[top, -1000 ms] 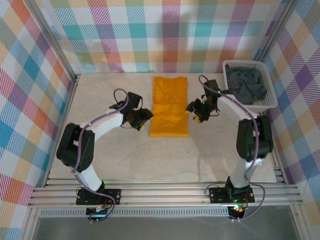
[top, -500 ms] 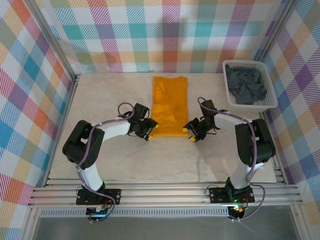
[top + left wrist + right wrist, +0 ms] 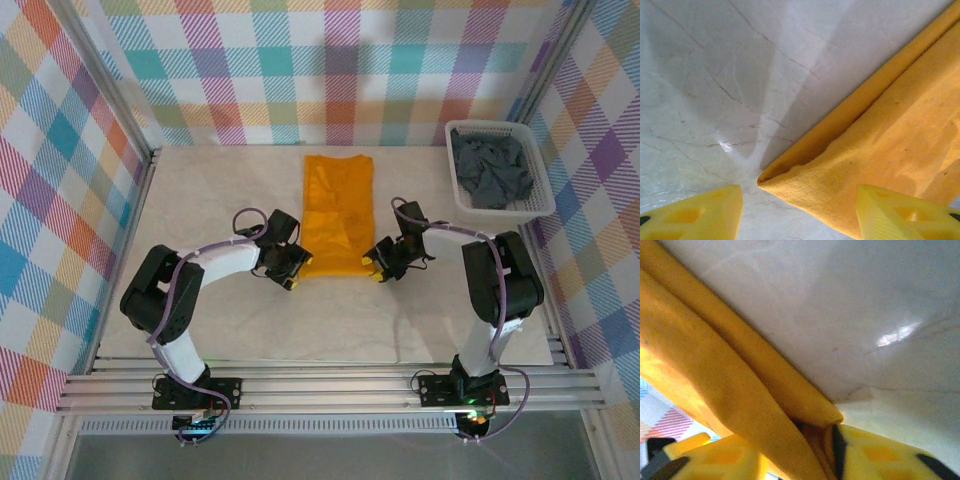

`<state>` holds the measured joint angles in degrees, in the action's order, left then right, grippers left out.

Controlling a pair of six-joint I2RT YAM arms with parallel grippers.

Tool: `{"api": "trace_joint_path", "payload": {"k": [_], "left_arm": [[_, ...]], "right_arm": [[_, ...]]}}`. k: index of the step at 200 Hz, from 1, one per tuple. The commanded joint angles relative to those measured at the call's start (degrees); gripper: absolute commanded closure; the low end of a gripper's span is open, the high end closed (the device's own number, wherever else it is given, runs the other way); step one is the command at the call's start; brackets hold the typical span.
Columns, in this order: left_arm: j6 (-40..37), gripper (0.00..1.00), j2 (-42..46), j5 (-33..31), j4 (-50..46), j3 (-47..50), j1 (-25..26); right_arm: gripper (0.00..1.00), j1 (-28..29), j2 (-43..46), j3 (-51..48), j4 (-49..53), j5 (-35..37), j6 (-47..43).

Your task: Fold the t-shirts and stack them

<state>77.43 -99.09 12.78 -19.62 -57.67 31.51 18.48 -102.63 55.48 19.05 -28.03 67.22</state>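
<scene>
A bright orange-yellow soft cloth t-shirt (image 3: 338, 212), folded into a long narrow rectangle, lies flat on a pale marbled surface (image 3: 200, 200). The two black robot arms reach in to the shirt's near end, one at each near corner. The left hand (image 3: 297, 271) sits at the shirt's near left corner with its yellow fingers (image 3: 695, 215) spread wide apart on either side of the corner's point, gripping nothing. The right hand (image 3: 373, 269) is at the shirt's near right corner, and its yellow fingers (image 3: 880, 455) are drawn close together with the folded cloth edge filling the gap between them. Well off to the shirt's far right stands a white slatted plastic basket (image 3: 540, 205) holding crumpled dark slate-grey t-shirts (image 3: 490, 170).
</scene>
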Motion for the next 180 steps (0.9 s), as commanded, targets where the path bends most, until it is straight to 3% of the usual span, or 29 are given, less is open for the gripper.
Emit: {"api": "trace_joint_path", "payload": {"k": [1,26,53,66,75,83,130,180], "left_arm": [[2.00,0.38,1.52,-0.57,-2.72,0.45,0.66],[3.04,0.38,1.05,-0.19,-2.03,0.04,0.87],[5.63,0.47,-0.98,0.56,1.69,0.97,1.79],[5.73,0.63,-1.98,0.20,2.66,0.66,2.05],[4.95,0.86,-2.56,-0.41,1.75,-0.12,2.06],[3.57,1.00,-2.97,-1.31,-0.14,-1.15,2.06],[-3.72,1.00,0.88,-2.01,-5.33,1.83,2.06],[-10.82,1.00,12.37,5.82,-4.32,11.69,4.77]], "right_arm": [[0.69,0.48,-1.30,-0.58,-1.87,-0.77,2.34],[0.79,0.44,-1.03,-0.33,-0.56,0.11,2.20],[0.90,0.50,-0.14,-1.14,-0.12,0.79,2.26],[0.94,0.50,0.26,-1.17,0.48,1.01,1.66],[0.96,0.51,0.53,-1.00,1.12,1.15,0.81],[0.99,0.46,0.91,-0.83,1.83,1.22,-0.15],[1.00,0.84,5.68,-0.91,10.78,2.32,-12.26],[1.00,3.94,14.76,-6.39,18.57,-1.28,-19.84]]}}
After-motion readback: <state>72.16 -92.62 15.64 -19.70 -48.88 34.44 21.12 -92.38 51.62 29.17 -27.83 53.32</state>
